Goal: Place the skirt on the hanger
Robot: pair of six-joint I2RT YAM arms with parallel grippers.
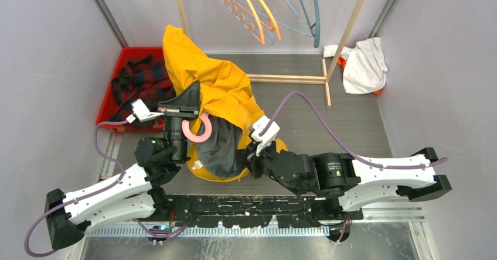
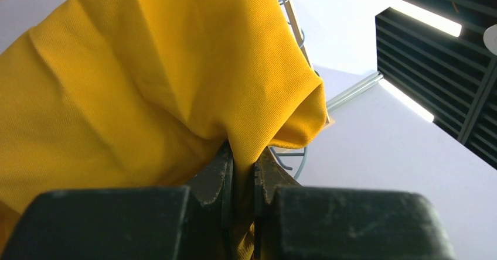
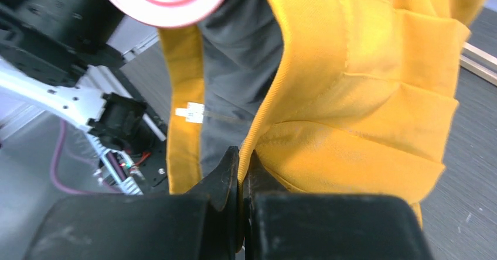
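Note:
The yellow skirt (image 1: pixel 217 84) with its grey lining (image 1: pixel 220 149) hangs bunched between both arms above the table. A pink hanger hook (image 1: pixel 198 132) curls out at the skirt's left side, and it shows as a pink ring (image 3: pixel 164 2) in the right wrist view. The rest of the hanger is hidden in the cloth. My left gripper (image 1: pixel 194 93) is shut on a fold of yellow fabric (image 2: pixel 176 84), pinched between its fingers (image 2: pixel 218 172). My right gripper (image 1: pixel 251 153) is shut on the skirt's yellow waistband edge (image 3: pixel 275 96), with the lining to the left of the band.
A red bin (image 1: pixel 126 52) holding dark plaid cloth (image 1: pixel 140 78) stands at the back left. A wooden rack (image 1: pixel 287 78) at the back carries orange and blue hangers (image 1: pixel 258 8). A white garment (image 1: pixel 364 64) lies at the back right.

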